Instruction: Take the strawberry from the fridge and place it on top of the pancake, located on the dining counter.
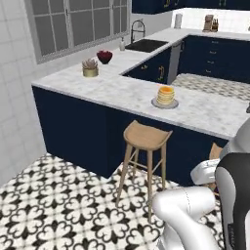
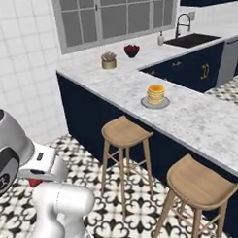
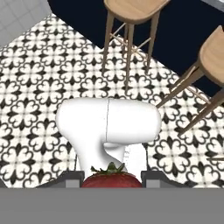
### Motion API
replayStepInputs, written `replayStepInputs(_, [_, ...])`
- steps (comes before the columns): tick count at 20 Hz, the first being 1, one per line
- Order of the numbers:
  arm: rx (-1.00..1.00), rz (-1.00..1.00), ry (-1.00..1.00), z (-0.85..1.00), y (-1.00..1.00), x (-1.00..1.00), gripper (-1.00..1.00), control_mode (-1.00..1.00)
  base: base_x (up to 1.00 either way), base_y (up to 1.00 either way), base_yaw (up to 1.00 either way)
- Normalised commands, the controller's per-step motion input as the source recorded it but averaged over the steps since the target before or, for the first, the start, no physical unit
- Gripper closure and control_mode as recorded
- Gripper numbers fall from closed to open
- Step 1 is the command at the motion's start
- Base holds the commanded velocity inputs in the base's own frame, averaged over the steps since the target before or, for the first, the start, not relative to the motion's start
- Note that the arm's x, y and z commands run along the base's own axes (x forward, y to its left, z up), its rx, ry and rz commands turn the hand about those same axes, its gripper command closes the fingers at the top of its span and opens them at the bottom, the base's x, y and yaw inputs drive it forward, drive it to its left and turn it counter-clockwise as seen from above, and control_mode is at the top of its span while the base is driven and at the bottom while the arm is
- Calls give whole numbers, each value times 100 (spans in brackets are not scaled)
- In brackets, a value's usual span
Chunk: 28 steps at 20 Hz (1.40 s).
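Note:
The strawberry (image 3: 111, 179), red with green leaves on top, sits between the two dark fingers (image 3: 70, 177) of my gripper (image 3: 111, 176), which is shut on it. In the right base view the gripper (image 2: 34, 181) hangs low at the left, over the floor, with a bit of the red strawberry (image 2: 33, 182) showing under the hand. The pancake (image 1: 165, 94) (image 2: 155, 94), a golden stack on a grey plate (image 1: 156, 103) (image 2: 145, 105), stands on the dining counter (image 1: 117, 90) (image 2: 203, 120), well away from the gripper. The fridge is out of view.
Two wooden stools (image 2: 125, 132) (image 2: 201, 182) stand against the counter's navy base; the farther stool is below the pancake. A potted plant (image 1: 90, 68), a dark red bowl (image 1: 104, 56) and a sink (image 1: 146, 45) lie farther back. Patterned floor tiles (image 3: 39, 87) spread below the hand.

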Motion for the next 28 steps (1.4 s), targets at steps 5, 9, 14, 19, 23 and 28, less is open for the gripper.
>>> replayStepInputs(5, [0,0,0,0,0,0,100,100,54,36,-61])
replayStepInputs(9, [0,0,0,0,0,0,100,100,56,48,-57])
replayStepInputs(14, [0,0,0,0,0,0,100,100,62,65,-51])
replayStepInputs(19, [0,0,0,0,0,0,100,100,62,71,-42])
replayStepInputs(23, [0,0,0,0,0,0,100,100,57,53,-27])
replayStepInputs(28, [0,0,0,0,0,0,100,100,56,27,-13])
